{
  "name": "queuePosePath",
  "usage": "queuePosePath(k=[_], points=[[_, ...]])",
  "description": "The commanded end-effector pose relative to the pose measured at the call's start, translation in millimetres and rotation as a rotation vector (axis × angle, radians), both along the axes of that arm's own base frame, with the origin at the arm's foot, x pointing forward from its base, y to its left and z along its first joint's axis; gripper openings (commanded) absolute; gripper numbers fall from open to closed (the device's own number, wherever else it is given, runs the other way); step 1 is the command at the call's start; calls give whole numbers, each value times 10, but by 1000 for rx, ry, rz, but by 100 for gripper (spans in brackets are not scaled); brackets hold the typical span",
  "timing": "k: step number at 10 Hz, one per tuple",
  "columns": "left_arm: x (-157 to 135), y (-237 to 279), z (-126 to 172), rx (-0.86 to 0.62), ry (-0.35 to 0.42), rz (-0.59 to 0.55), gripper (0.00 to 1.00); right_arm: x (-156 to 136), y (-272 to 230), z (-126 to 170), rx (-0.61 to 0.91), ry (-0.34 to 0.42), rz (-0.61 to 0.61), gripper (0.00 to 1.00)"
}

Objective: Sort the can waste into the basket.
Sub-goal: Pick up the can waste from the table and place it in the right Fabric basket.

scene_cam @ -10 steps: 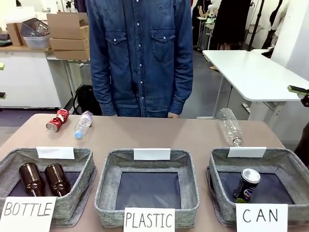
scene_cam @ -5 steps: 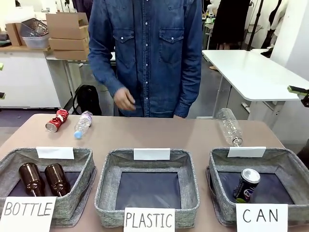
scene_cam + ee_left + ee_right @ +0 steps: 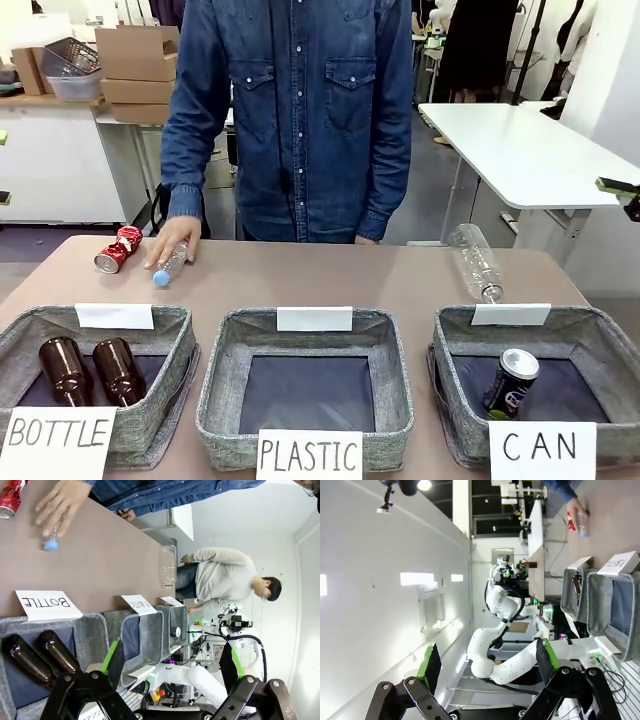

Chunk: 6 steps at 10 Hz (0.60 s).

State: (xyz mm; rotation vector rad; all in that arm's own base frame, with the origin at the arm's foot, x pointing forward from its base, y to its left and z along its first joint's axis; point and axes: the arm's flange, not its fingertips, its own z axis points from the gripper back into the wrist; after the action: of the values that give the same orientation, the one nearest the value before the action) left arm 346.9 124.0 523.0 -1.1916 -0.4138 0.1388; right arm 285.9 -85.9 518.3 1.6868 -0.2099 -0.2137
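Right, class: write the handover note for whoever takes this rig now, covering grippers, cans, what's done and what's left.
Left gripper: open, holding nothing.
Right gripper: open, holding nothing.
Dark blue-black can: in the CAN basket. Done.
Crushed red can: on the table's far left, beside a small plastic bottle that the person's hand rests on.
Left to do: move the red can into the CAN basket.

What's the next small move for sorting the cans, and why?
Probably ease the open left pincer toward the crushed red can: it lies on the table, far left, the dark can is in the CAN basket, and the person's hand on the small bottle beside it calls for care.
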Motion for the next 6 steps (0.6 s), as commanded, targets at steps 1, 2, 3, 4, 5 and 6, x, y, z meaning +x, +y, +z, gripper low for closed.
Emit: queuePosePath(k=[1, 2, 3, 4, 5, 6], points=[[4, -5, 15, -19, -28, -7, 100, -20, -3, -2, -5, -7, 1, 100], [4, -5, 15, -19, -28, -7, 100, -20, -3, -2, -5, -7, 1, 100], [4, -5, 15, -19, -28, -7, 100, -20, -3, -2, -5, -7, 1, 100], [4, -5, 15, -19, -28, -7, 100, -20, -3, -2, -5, -7, 1, 100], [4, -5, 15, -19, -28, -7, 100, -20, -3, -2, -5, -7, 1, 100], [4, -5, 15, -19, -28, -7, 100, -20, -3, -2, -5, -7, 1, 100]])
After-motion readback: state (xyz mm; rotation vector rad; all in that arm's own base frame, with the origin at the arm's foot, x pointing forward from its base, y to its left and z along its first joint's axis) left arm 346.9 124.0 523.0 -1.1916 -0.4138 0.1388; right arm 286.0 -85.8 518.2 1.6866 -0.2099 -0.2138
